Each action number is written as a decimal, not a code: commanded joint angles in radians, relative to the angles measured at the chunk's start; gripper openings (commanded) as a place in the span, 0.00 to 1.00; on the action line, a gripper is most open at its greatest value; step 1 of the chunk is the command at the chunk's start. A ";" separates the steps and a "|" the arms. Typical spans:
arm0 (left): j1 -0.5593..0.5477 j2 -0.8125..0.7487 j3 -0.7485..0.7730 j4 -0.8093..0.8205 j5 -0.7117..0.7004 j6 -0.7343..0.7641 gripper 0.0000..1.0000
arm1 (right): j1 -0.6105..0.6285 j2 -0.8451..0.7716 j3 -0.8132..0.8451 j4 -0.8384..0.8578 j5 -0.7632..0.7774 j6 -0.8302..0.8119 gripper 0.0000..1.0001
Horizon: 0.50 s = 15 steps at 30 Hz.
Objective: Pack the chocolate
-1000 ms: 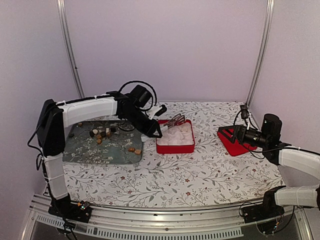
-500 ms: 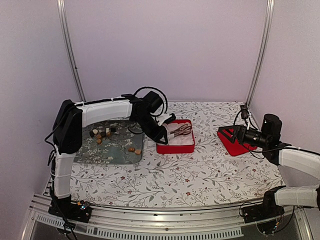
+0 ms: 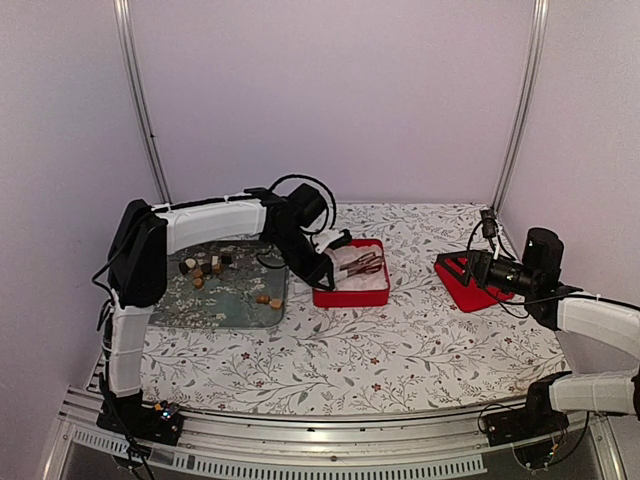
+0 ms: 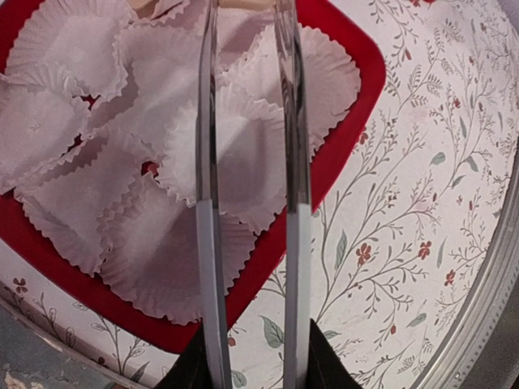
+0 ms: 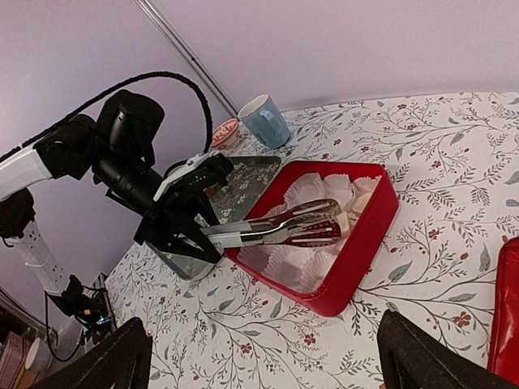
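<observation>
Left pincer (image 5: 203, 231) pinching tongs (image 5: 284, 228), tips hovering ahead over paper cups (image 4: 122, 121) in red box (image 5: 361, 259), right pincer (image 3: 475, 268) gaping wide.

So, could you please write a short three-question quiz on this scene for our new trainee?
1. True or false: the left gripper holds metal tongs over the red box.
2. Where do most chocolate pieces lie? A) in the red box B) on the grey-green tray C) on the floor.
3. Is the right gripper open or shut?
Key: 1 true; 2 B; 3 open.
</observation>
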 commanded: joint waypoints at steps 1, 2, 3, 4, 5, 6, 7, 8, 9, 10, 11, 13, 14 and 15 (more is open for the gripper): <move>-0.010 0.017 0.034 -0.005 -0.005 0.019 0.28 | -0.006 0.009 -0.006 -0.004 0.004 -0.013 0.99; -0.010 0.019 0.039 -0.005 -0.006 0.018 0.29 | -0.007 0.010 -0.004 -0.004 0.003 -0.012 0.99; -0.010 0.022 0.044 -0.005 -0.006 0.018 0.30 | -0.006 0.011 -0.003 -0.003 0.001 -0.012 0.99; -0.010 0.024 0.047 -0.005 -0.006 0.017 0.30 | -0.007 0.011 -0.004 -0.003 0.000 -0.011 0.99; -0.011 0.026 0.051 -0.005 -0.007 0.016 0.31 | -0.006 0.012 -0.003 -0.004 0.000 -0.011 0.99; -0.011 0.027 0.056 -0.005 -0.007 0.015 0.32 | -0.006 0.013 -0.004 -0.004 0.000 -0.011 0.99; -0.011 0.026 0.058 -0.005 -0.007 0.015 0.33 | -0.006 0.012 -0.004 -0.004 -0.001 -0.011 0.99; -0.011 0.024 0.059 -0.006 -0.006 0.014 0.35 | -0.006 0.012 -0.003 -0.004 -0.001 -0.011 0.99; -0.010 0.022 0.059 -0.005 -0.005 0.013 0.37 | -0.007 0.012 -0.003 -0.004 -0.002 -0.011 0.99; -0.010 0.018 0.059 -0.006 -0.004 0.013 0.38 | -0.007 0.011 -0.004 -0.005 -0.002 -0.011 0.99; -0.011 0.014 0.058 -0.006 -0.005 0.012 0.38 | -0.006 0.011 -0.003 -0.005 -0.002 -0.011 0.99; -0.009 0.003 0.056 -0.005 -0.018 0.009 0.38 | -0.006 0.010 -0.002 -0.004 -0.002 -0.011 0.99; -0.009 -0.005 0.054 -0.005 -0.023 0.007 0.37 | -0.007 0.010 -0.002 -0.004 -0.003 -0.011 0.99; -0.009 -0.015 0.049 -0.004 -0.026 0.007 0.37 | -0.007 0.010 -0.003 -0.004 -0.003 -0.011 0.99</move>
